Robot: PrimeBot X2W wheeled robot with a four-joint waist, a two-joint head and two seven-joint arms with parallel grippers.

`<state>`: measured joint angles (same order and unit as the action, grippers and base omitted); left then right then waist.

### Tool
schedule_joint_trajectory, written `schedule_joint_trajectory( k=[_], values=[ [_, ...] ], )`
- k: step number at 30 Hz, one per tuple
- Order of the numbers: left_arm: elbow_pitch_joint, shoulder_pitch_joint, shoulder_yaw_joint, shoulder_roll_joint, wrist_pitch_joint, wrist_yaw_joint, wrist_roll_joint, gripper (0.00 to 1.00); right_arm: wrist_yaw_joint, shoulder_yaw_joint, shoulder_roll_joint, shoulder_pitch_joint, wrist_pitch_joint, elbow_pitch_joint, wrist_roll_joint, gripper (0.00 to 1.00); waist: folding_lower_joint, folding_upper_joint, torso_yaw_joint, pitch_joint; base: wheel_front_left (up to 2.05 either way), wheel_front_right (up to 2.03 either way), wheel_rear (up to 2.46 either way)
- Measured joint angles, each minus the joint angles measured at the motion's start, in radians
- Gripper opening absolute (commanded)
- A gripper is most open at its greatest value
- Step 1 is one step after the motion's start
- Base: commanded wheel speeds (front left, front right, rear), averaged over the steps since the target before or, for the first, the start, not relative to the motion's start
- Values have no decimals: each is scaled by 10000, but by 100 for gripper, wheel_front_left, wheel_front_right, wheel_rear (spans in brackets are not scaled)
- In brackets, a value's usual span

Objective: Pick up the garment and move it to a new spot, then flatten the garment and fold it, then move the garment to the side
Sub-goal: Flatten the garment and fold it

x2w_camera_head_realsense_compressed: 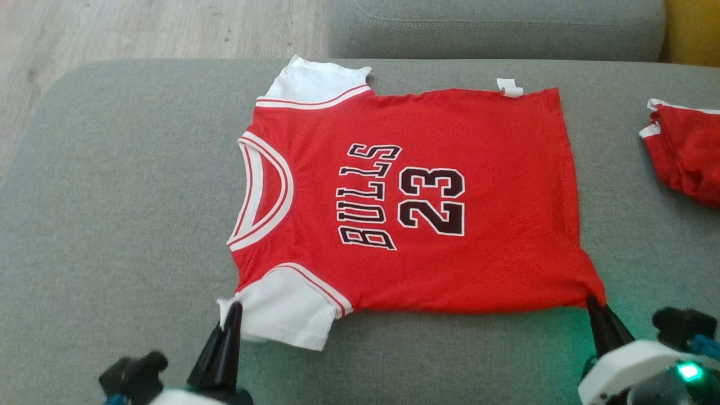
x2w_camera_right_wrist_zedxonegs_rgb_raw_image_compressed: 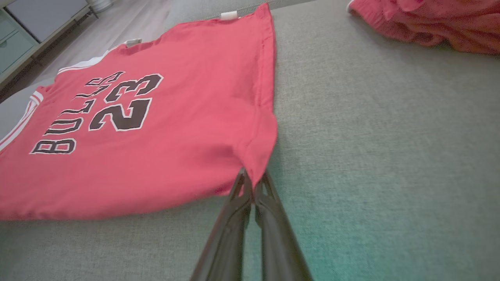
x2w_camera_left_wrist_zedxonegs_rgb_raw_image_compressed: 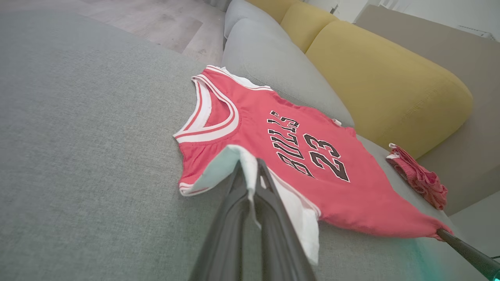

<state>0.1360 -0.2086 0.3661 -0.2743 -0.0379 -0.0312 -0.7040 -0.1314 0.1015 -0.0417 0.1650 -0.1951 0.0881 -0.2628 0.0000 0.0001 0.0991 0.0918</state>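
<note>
Left gripper (x2w_camera_head_realsense_compressed: 234,308): jaws pressed together, pinching white sleeve (x2w_camera_head_realsense_compressed: 287,315) near front edge of cushion (x2w_camera_head_realsense_compressed: 112,197).
Jersey (x2w_camera_head_realsense_compressed: 405,197): spread print-up across cushion middle, collar toward left edge, hem toward right.
Right gripper (x2w_camera_head_realsense_compressed: 594,302): jaws pressed together, pinching near hem corner (x2w_camera_head_realsense_compressed: 588,281).
Second red garment (x2w_camera_head_realsense_compressed: 686,157): bunched at cushion right edge, apart from jersey.
Step judged: flattening done, fold next.
Procedure: hold both pinches level, near edge taut; lift together; carry over to far edge; align edges; avoid dragging wrinkles in.

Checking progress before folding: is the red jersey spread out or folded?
Spread. The jersey lies flat, print up, on the grey cushion; left gripper pinches its white sleeve, right gripper its hem corner.
</note>
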Motion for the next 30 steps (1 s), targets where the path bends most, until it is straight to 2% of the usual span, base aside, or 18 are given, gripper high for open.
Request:
schedule_joint_trajectory(
  k=[15, 20, 30],
  values=[
    [-2993, 4514, 318, 44, 652, 936, 433, 0, 0, 2, -2, -2345, -180, 1480, -284, 0, 1, 0, -91, 500, 0, 0, 0],
    [-4069, 6057, 301, 127, 617, 1034, 560, 0, 0, 27, -4, -3054, -165, 1856, -313, 0, 2, 0, -252, 729, 0, 0, 0],
    [-5421, 6799, 318, 401, 65, 1208, 625, 0, 0, -293, -23, -4305, 121, 2757, -336, 0, 1, -1, -539, 1017, 0, 0, 0]
  ],
)
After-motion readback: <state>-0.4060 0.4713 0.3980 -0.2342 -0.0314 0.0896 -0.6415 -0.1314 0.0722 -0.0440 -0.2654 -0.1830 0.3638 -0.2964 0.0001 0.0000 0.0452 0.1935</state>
